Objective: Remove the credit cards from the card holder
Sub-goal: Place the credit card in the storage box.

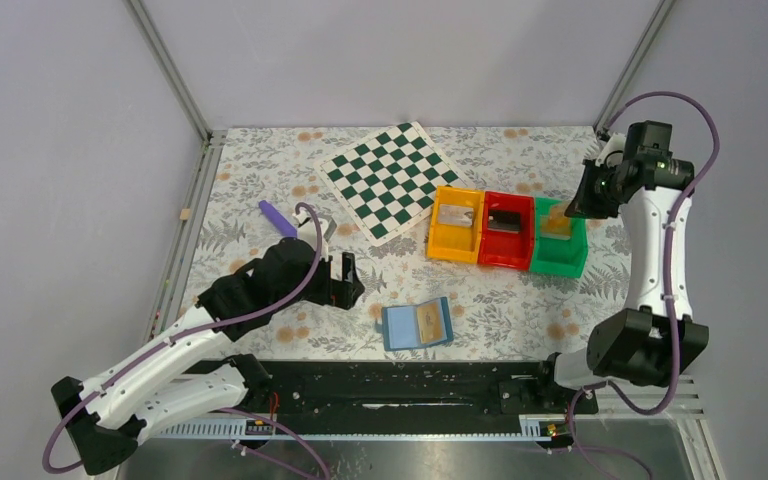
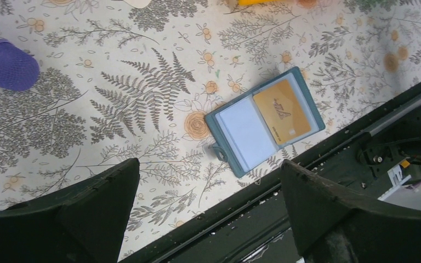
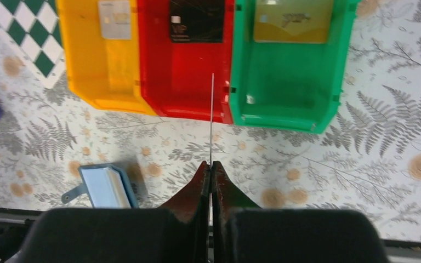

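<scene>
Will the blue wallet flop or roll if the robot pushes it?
It probably slides rather than rolls: the wallet lies open and flat on the table. It may flop at its fold if lifted by one side. The gold card inside looks smooth, so it might slip.

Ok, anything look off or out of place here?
The card holder lies open, askew to the table edge, one gold card still inside. The right gripper pinches a thin card edge-on. Nothing damaged.

Black card (image 3: 196, 22) in red bin (image 3: 181, 82): "VIP" (small, faint). Gold card (image 2: 282, 109) script illegible.
</scene>
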